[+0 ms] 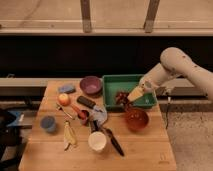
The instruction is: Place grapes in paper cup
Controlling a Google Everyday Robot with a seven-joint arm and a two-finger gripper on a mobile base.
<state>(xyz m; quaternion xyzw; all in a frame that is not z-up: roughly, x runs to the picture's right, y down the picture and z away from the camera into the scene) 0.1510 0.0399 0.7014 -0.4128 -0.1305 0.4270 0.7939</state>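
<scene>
Grapes show as a dark red-purple cluster seen against the green tray, which lies along the far edge of the table, toward its far right corner. We see the bunch against the front half of the tray. We cannot tell whether it rests on the tray floor or hangs above it.

The gripper reaches in from beyond the right edge on the pale arm and slants downward. Its tan tip is right against the grapes on their right side. We cannot tell whether the gripper is spread or clamped on the bunch.

The paper cup stands upright by the near edge, about midway along it, with its mouth up. It is well apart from the grapes and the gripper.

The orange bowl sits just in front of the tray, toward the right edge and nearly under the gripper. The purple bowl is just beside the tray's left wall, at the far edge.

Toward the left edge we see the blue cup and farther back the apple. A blue sponge lies behind the apple. The banana lies left of the paper cup, and a black-handled knife lies just right of it.
</scene>
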